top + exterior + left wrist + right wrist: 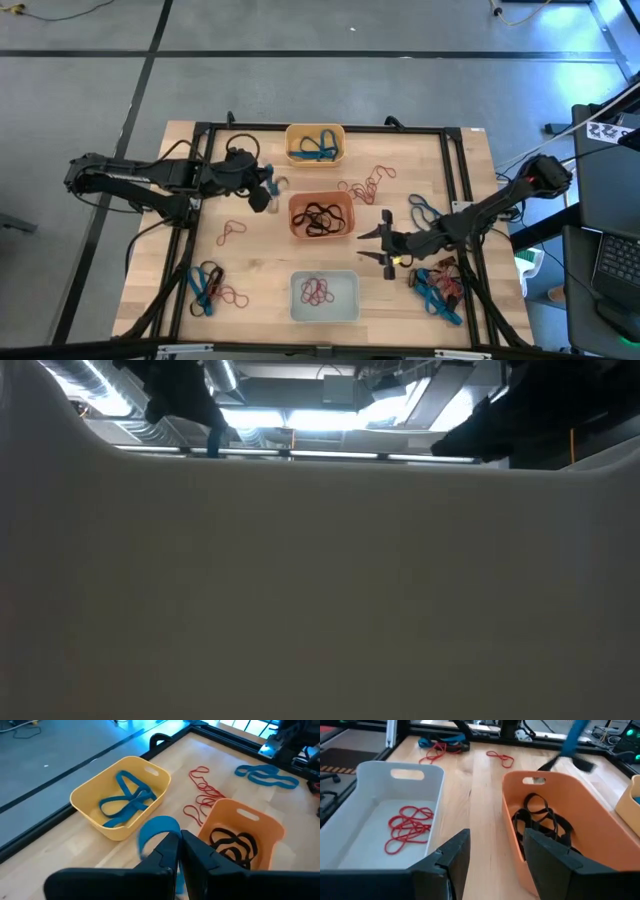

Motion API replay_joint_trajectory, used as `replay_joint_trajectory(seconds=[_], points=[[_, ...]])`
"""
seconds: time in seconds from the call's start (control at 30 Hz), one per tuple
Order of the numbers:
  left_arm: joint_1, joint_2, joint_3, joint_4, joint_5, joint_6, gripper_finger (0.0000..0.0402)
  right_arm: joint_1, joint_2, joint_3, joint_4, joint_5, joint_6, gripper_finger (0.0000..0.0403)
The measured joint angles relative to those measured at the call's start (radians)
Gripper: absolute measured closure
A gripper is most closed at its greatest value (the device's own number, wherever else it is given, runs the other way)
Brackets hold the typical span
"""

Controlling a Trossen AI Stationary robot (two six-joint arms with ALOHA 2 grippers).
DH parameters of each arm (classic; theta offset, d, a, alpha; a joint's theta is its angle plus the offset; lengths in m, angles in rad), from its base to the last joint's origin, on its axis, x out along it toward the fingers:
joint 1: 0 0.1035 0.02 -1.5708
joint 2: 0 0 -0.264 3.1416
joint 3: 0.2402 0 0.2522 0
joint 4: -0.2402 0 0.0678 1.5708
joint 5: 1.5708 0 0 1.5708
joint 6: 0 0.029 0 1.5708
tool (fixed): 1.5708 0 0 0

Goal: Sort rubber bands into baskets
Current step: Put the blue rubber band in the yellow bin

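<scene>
You've got a pale wood surface (260, 255), matt, grain visible. The yellow basket (90, 800), orange basket (600, 815) and white basket (355, 805) look like smooth moulded plastic with a slight sheen. Rubber bands (407, 827) look matt. Left gripper (177, 862) is matt black plastic.

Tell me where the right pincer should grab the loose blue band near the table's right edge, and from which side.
Take the blue band from straight above, at one end of the loop, where its strand lies alone on bare wood. It lies flat, so only a top-down pinch gets under it. The right pincer waits open nearby.
</scene>
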Motion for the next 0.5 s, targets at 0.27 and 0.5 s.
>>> replay_joint_trajectory(seconds=[0.27,0.5], points=[[-0.042,0.000,0.000,0.060,0.001,0.025,0.0386,-0.050,0.045,0.000,0.084,0.002,-0.006,0.0221],[-0.056,0.000,0.000,0.133,0.001,0.074,0.0386,-0.141,0.049,0.001,0.176,-0.026,-0.011,0.0221]])
